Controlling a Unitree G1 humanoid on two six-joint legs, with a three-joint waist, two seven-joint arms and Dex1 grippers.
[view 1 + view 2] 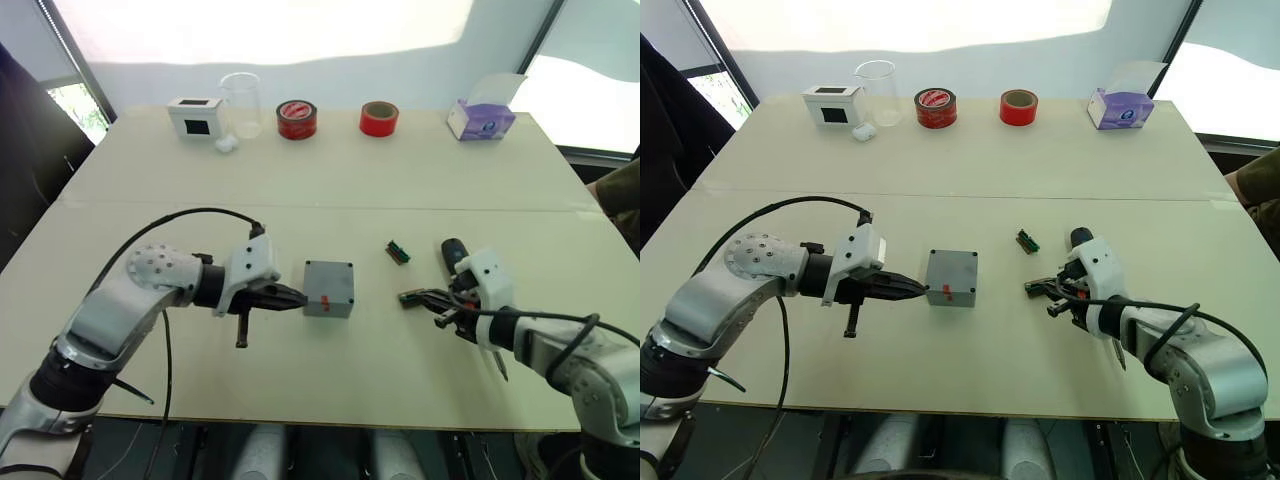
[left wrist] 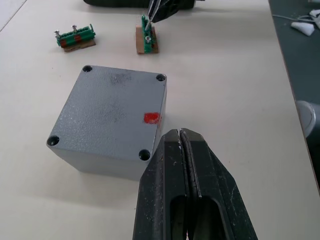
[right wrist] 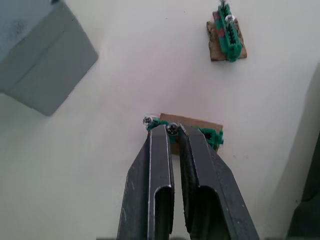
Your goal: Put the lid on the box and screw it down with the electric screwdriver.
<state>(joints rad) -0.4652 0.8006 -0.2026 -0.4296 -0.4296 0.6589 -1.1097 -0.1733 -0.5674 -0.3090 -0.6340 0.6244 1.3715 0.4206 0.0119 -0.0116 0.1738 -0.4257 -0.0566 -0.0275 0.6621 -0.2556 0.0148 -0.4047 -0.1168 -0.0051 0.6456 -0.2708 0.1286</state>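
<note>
- The box [image 1: 329, 288] sits on the table [image 1: 330, 180] with the lid [image 2: 107, 115] already on top; corner holes and a small red mark show on it.
- My left gripper [image 1: 296, 297] is just to the left of the box, fingers [image 2: 172, 165] pressed together with nothing between them, tips right at the box's side. Cannot tell if they touch it.
- My right gripper [image 1: 412, 297] is to the right of the box, apart from it, fingers nearly together.
- Right fingers [image 3: 160, 150] pinch a screw on a small green part [image 3: 210, 135] that lies on a brown backing on the table.
- A second small green part [image 1: 399, 252] lies further back, right of the box.
- The screwdriver [image 1: 453, 252], a black stick, lies to the right of the box beside my right wrist, mostly hidden.
- Far behind the box, along the table's back edge: a white box with a black window [image 1: 195, 117], a clear beaker [image 1: 241, 102], a red tape roll with black inside [image 1: 297, 119], a red tape roll [image 1: 379, 118] and a purple tissue box [image 1: 481, 118].
- A small white thing [image 1: 226, 146] lies by the beaker.
</note>
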